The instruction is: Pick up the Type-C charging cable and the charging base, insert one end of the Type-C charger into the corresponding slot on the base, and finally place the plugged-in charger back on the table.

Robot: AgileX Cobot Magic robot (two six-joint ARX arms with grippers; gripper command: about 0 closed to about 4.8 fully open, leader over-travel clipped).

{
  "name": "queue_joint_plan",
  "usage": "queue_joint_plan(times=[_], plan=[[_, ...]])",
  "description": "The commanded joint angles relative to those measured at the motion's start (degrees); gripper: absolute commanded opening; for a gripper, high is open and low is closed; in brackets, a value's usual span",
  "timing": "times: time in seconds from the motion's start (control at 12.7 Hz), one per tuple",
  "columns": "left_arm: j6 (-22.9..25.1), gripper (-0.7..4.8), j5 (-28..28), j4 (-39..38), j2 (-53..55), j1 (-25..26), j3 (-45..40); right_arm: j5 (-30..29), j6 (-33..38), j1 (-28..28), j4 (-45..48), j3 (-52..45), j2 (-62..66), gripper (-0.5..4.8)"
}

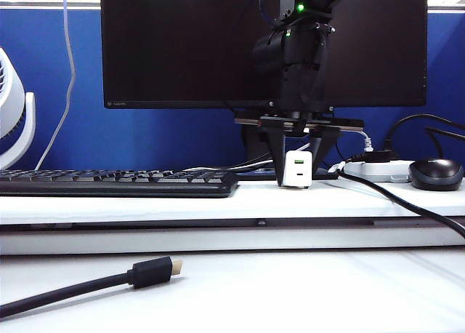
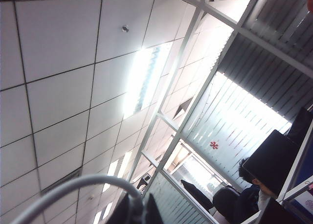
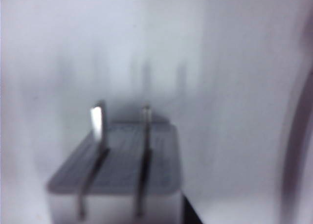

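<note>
the right pincer [image 1: 298, 179] hangs over the charging base [image 1: 298, 169], jaws apart on each side, on the shelf by the keyboard [image 1: 116, 182]. the left pincer is clenched, out of sight.

Beside the one monitor [image 1: 182, 42]: one charging base [image 1: 298, 169], one keyboard [image 1: 116, 182], one mouse [image 1: 435, 174], one power strip [image 1: 378, 171], one fan [image 1: 13, 111].

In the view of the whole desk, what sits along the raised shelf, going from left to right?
White fan → black keyboard → charging base, with the right end effector straddling it → white power strip → black mouse.
</note>
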Motion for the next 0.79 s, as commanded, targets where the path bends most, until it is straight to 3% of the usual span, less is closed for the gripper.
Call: queue_joint_plan(times=[0.08, 0.16, 0.24, 0.31, 0.79], plan=[[-0.17, -0.06, -0.20, -0.48, -0.24, 0.00, 0.15, -1.84, 0.04, 0.13, -1.09, -0.39, 1.46, 2.03], [-0.17, -0.06, -0.17, -0.44, -0.26, -0.02, 0.15, -1.86, 0.04, 0.13, -1.09, 0.17, 1.31, 2.06], [-0.20, -0.06, -0.17, -0.46, -0.26, -0.02, 0.15, -1.84, 0.02, 0.13, -1.49, 3.19, 1.22, 2.65], [-0.20, -0.06, -0.15, -0.42, -0.26, -0.02, 0.15, -0.59, 0.02, 0.13, -0.87, 8.61, 1.25, 2.71], [-1.73, -0.05, 0.02, -0.02, -0.50, -0.04, 0.15, 2.16, -1.44, 0.09, -2.12, 9.66, 3.19, 2.51]])
